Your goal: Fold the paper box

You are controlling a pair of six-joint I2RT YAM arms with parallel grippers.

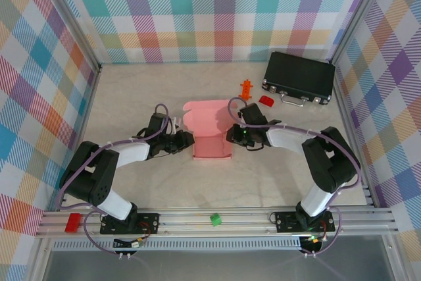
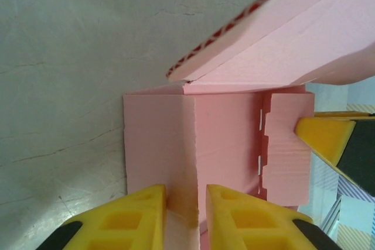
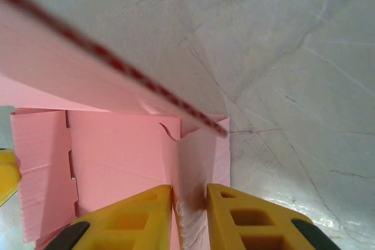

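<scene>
The paper box (image 1: 212, 137) — salmon-pink card, half-formed, side walls raised and its lid flap lying open toward the back — sat mid-desk (image 1: 131, 100), the left end effector (image 1: 188, 143) nearly closed on its left wall, the right end effector (image 1: 232, 135) likewise on its right wall.

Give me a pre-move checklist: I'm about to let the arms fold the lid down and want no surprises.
1. Left pincer on left wall of box: clamped or not, cannot tell.
2. Right pincer on right wall: clamped or not, cannot tell.
3. Lid open, free to fold: ok.
4. Case and red block clear of box: ok.
5. Grip firmness: cannot tell.
</scene>
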